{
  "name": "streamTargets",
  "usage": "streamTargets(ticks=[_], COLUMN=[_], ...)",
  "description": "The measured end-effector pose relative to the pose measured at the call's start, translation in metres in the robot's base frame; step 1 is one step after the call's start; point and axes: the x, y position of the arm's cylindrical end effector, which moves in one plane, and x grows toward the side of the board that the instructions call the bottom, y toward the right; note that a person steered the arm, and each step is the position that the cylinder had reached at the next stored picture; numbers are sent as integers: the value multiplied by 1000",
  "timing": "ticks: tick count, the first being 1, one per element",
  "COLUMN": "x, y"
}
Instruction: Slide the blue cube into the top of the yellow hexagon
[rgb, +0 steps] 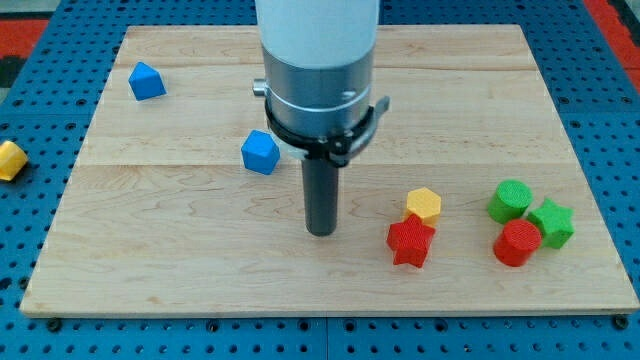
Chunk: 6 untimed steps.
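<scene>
A blue cube lies on the wooden board, left of centre. A yellow hexagon lies toward the lower right, touching a red star just below it. My tip rests on the board between them, below and to the right of the blue cube and to the left of the yellow hexagon, touching neither. The arm's white and grey body rises above it and hides the board behind.
A second blue block, house-shaped, lies at the upper left. A green cylinder, a green star and a red cylinder cluster at the right. A yellow block lies off the board at the left.
</scene>
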Motion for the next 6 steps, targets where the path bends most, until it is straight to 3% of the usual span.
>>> streamTargets(ticks=[1,3,4,5,6], x=[14,-68,-104,-114,-57], y=[94,-97,-134,-69,43])
